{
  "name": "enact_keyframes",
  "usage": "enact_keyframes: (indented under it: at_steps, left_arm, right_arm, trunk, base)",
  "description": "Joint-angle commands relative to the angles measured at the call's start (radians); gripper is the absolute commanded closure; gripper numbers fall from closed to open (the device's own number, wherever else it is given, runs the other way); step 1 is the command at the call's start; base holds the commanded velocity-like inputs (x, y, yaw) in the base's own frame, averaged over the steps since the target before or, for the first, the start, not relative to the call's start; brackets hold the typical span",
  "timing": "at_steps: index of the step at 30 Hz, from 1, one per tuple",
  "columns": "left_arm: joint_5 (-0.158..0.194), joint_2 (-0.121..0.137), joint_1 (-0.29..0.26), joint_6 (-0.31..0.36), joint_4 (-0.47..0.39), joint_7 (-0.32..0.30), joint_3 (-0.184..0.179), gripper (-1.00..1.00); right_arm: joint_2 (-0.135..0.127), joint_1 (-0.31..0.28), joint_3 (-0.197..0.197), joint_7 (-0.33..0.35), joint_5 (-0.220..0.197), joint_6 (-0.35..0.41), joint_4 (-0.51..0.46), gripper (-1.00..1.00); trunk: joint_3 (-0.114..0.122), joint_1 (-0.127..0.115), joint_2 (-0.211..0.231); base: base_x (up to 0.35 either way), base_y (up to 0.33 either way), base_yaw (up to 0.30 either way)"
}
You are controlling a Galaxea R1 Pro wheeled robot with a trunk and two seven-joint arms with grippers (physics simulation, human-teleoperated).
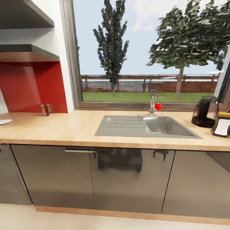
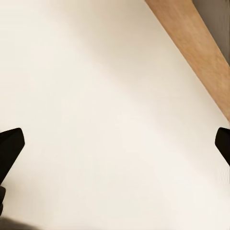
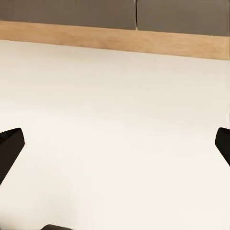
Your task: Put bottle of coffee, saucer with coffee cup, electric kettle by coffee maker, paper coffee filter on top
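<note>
The kitchen countertop [image 1: 64, 127] runs across the head view on glossy grey cabinet fronts. At its right end stands the electric kettle [image 1: 205, 111], clear-bodied with a black base. Beside it, cut by the picture's edge, is the bottle of coffee [image 1: 222, 125] with a white label and yellow cap. A flat white disc at the far left edge looks like the saucer [image 1: 4, 121]. The kitchen shelf [image 1: 28, 52] hangs bare at upper left. My left gripper [image 2: 115, 148] and right gripper [image 3: 115, 148] are both open over the pale floor, holding nothing. The coffee maker, coffee cup and paper coffee filter are out of view.
A steel sink [image 1: 147, 126] with a drainer is set into the worktop, its tap [image 1: 153, 104] carrying a red knob. A small metal holder [image 1: 46, 109] stands by the red backsplash. A wooden plinth [image 3: 115, 38] runs under the cabinets.
</note>
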Motion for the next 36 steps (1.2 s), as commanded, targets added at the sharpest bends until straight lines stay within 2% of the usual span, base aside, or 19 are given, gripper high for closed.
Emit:
enact_keyframes:
  at_steps: [1,13,22,36]
  left_arm:
    - [-0.005,0.000,-0.001,-0.003,0.002,-0.004,0.008,-1.00]
    - [-0.005,0.000,-0.001,-0.003,0.001,-0.003,0.008,-1.00]
    - [-0.005,0.000,-0.001,-0.003,0.002,-0.002,0.008,-1.00]
    - [-0.005,0.000,-0.001,-0.003,0.002,-0.003,0.008,-1.00]
  right_arm:
    - [0.001,-0.001,-0.007,0.005,0.010,-0.010,0.000,-1.00]
    - [0.002,-0.001,-0.007,0.003,0.010,-0.011,0.000,-1.00]
    - [0.003,-0.001,-0.007,0.004,0.011,-0.011,0.000,-1.00]
    - [0.004,-0.001,-0.006,0.003,0.012,-0.013,0.001,-1.00]
  trunk:
    - [-0.001,0.000,-0.001]
    - [-0.001,0.000,-0.001]
    - [-0.001,0.000,-0.001]
    - [-0.001,0.000,-0.001]
  base:
    - [0.001,0.002,0.271]
    - [0.000,0.000,0.269]
    - [0.131,0.096,0.119]
    - [0.016,0.012,0.262]
